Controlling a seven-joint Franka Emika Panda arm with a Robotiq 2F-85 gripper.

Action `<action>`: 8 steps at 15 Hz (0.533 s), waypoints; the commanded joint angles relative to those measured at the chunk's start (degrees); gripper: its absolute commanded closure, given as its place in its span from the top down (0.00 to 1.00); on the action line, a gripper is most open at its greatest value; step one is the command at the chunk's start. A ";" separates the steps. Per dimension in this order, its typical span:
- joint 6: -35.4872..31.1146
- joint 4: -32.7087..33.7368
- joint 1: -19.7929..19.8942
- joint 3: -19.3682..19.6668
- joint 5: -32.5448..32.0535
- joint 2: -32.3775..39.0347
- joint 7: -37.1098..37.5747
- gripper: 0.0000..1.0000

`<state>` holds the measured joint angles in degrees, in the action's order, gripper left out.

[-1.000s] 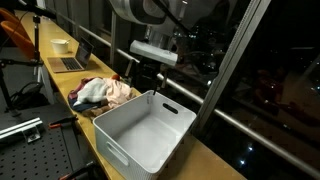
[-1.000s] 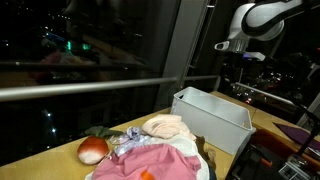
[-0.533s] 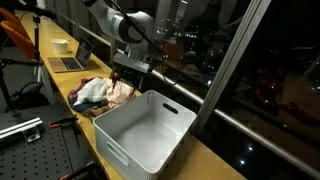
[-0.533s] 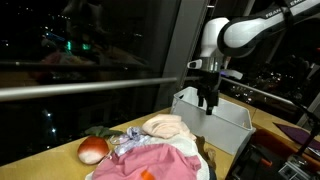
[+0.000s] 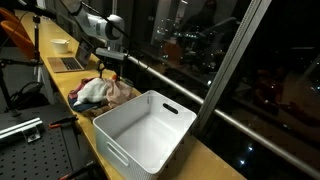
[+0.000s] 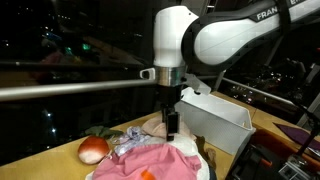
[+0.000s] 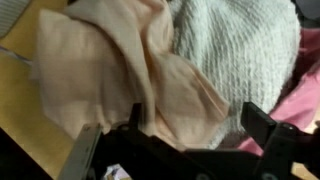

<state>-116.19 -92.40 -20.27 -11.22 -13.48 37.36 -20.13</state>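
White bin (image 5: 122,148) beside the fingers, clothes heap (image 5: 104,93) beneath them, peach cloth (image 7: 115,70) directly below the gap: the gripper (image 6: 171,126) hovers spread wide and empty, seemingly mid-approach, so a grasp would call for lowering, then closing.

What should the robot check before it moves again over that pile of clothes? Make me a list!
1. Pincer open: ok, the jaws stand wide apart.
2. Pincer above the clothes: ok, it hangs over the peach cloth.
3. Pincer touching the cloth: cannot tell.
4. Grab spot free of other clothes: not ok, the grey knit cloth and the pink cloth lie right against the peach one.
5. White bin has room: ok, nothing shows inside it.
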 commanded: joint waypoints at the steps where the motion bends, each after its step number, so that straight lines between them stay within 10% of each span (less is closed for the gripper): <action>1: 3.34 13.87 -2.95 -0.32 -1.95 12.86 0.93 1.00; 8: 6.52 29.72 -3.02 0.48 0.34 33.29 -0.06 0.92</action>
<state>-113.27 -71.94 -23.45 -10.82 -14.00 61.75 -19.38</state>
